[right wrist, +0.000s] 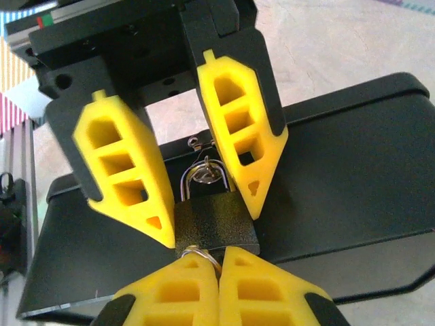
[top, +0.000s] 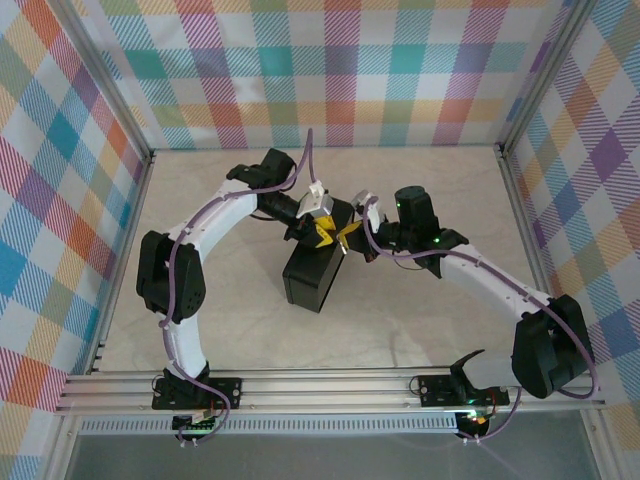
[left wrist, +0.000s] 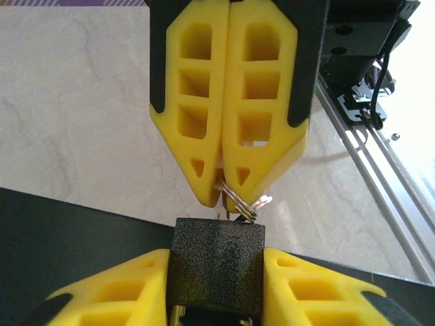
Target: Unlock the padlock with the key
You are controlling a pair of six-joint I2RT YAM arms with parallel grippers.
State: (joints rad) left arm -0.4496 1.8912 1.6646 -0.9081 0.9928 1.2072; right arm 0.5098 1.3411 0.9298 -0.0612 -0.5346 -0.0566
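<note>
Dark-bodied padlock (right wrist: 216,221), silvery shackle, midway along black box (top: 312,278), mid table (top: 230,340) | left gripper (right wrist: 211,224) clamped on lock body | right gripper (left wrist: 224,197) pinched tight on key (left wrist: 260,200), ring (left wrist: 239,204) showing, touching lock's underside | keyway engagement: cannot tell

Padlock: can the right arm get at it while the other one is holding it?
Probably yes. The left gripper clamps the padlock only by its sides, leaving its bottom end free, and the right gripper, shut on the key, has its tips right at that end.
</note>
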